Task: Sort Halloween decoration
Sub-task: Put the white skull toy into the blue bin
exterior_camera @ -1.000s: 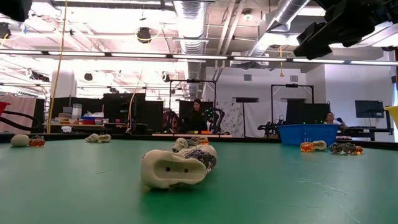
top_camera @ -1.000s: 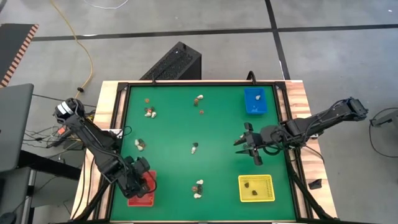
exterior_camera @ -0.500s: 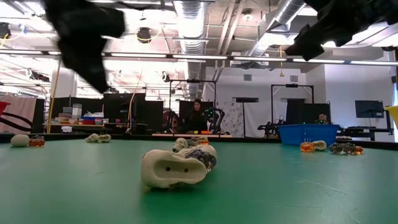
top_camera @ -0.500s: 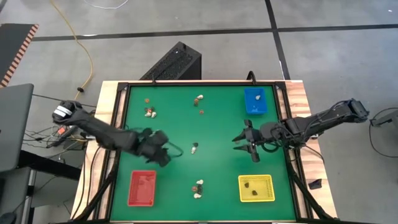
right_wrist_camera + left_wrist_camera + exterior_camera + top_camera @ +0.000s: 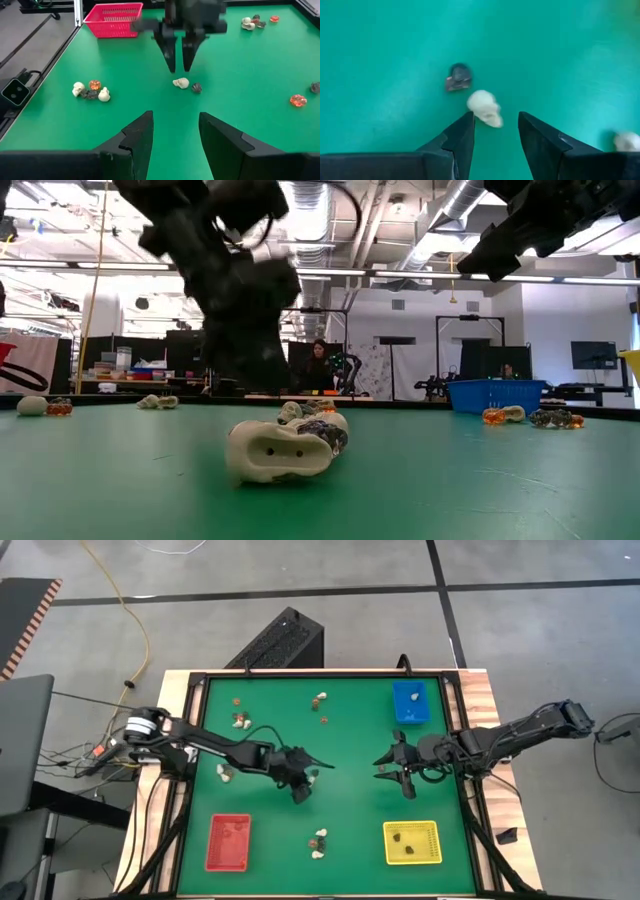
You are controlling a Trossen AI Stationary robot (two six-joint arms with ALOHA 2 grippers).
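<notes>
A whitish skull trinket (image 5: 485, 107) and a dark trinket (image 5: 459, 77) lie side by side on the green mat near the table's middle. My left gripper (image 5: 495, 125) hangs open just above and short of the skull, fingers slanting down; it also shows in the right wrist view (image 5: 180, 57) and the high view (image 5: 300, 783). My right gripper (image 5: 395, 770) waits open in the air at mid right, holding nothing. Other decoration pieces lie in small groups at the far left (image 5: 240, 721), far middle (image 5: 319, 698), left (image 5: 226, 772) and near middle (image 5: 319, 840).
A red tray (image 5: 228, 842) sits at the near left, a yellow tray (image 5: 411, 842) with dark pieces at the near right, a blue tray (image 5: 409, 702) at the far right. A raised black frame (image 5: 200, 740) edges the mat.
My left gripper has swung from above the red tray at the near left toward the table's middle and sunk lower, ending over the whitish skull and the dark piece. The trinkets on the mat have stayed where they were.
</notes>
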